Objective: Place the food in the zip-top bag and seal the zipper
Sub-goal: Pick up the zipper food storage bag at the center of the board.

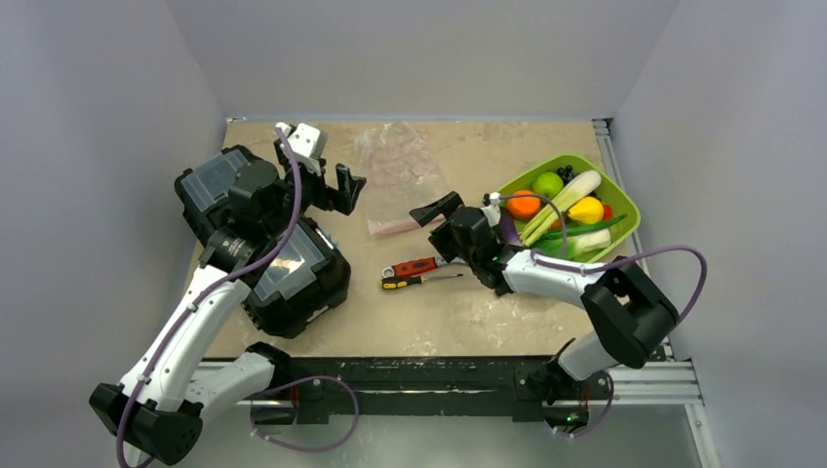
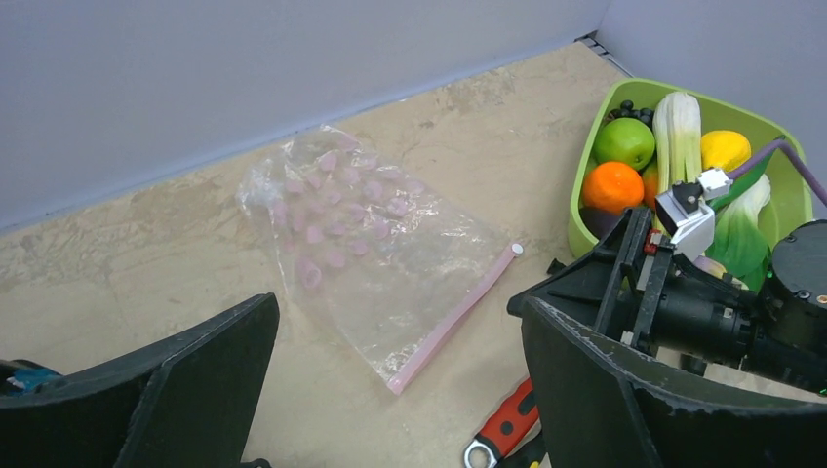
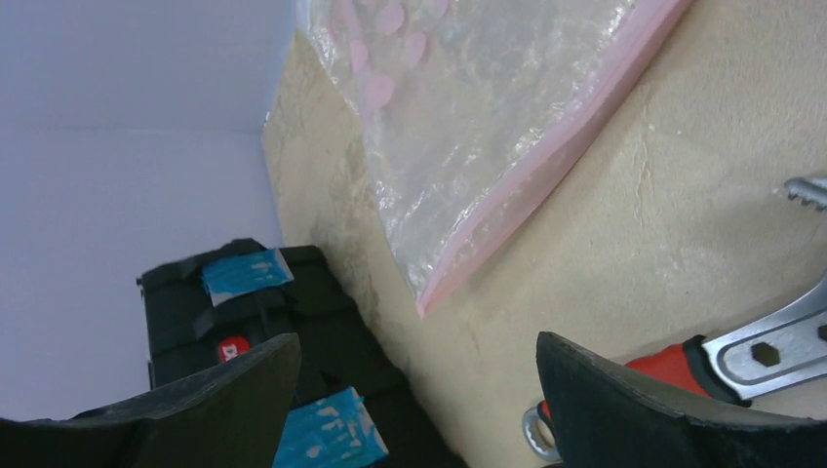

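The clear zip-top bag (image 1: pixel 400 174) lies flat and empty at the back middle of the table, its pinkish-red zipper (image 1: pixel 394 226) along the near edge. The food sits in a lime-green tray (image 1: pixel 626 211): an orange ball (image 1: pixel 524 205), a green apple (image 1: pixel 548 183), a yellow piece (image 1: pixel 586 210), bok choy (image 1: pixel 564 216) and dark grapes (image 1: pixel 566 174). My left gripper (image 1: pixel 346 191) hovers open just left of the bag (image 2: pixel 375 253), nothing between its fingers. My right gripper (image 1: pixel 437 210) stands open by the zipper's right end (image 3: pixel 546 161), also empty.
A red-handled wrench (image 1: pixel 414 266) and a screwdriver (image 1: pixel 421 281) lie on the table just near of the bag, under the right arm. Two black boxes (image 1: pixel 293 273) stand at the left under the left arm. Grey walls enclose the table on three sides.
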Action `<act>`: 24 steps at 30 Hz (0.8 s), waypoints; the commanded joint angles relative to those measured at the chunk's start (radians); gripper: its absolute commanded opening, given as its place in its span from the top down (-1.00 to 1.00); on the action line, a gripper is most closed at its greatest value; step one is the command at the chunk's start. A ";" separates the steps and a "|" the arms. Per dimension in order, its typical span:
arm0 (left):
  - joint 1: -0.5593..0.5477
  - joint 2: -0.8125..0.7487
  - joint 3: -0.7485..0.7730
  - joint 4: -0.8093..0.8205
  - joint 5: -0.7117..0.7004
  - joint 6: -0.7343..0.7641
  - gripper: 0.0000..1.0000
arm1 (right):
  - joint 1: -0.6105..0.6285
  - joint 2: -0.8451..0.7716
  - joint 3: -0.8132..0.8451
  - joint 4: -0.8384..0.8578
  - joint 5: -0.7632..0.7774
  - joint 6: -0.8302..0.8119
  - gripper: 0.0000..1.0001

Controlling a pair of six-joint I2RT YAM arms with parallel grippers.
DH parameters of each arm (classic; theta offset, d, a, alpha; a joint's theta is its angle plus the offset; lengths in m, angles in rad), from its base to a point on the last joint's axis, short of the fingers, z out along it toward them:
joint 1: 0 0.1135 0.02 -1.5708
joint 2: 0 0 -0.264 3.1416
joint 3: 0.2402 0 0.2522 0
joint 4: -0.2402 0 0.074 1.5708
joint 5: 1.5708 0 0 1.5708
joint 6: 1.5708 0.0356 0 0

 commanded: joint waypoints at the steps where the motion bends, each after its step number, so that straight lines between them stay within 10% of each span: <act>1: -0.004 0.009 0.046 0.022 0.039 0.005 -0.88 | 0.017 0.079 0.042 0.020 0.124 0.254 -0.82; 7: -0.005 0.003 0.047 0.022 0.049 0.000 -0.87 | 0.039 0.199 0.123 0.029 0.215 0.295 -0.71; 11: -0.005 0.004 0.052 0.022 0.068 -0.006 -0.86 | 0.039 0.282 0.139 0.089 0.215 0.314 -0.19; 24: -0.005 0.014 0.071 0.011 0.118 -0.017 -0.83 | 0.021 0.439 0.269 0.043 0.225 0.368 -0.09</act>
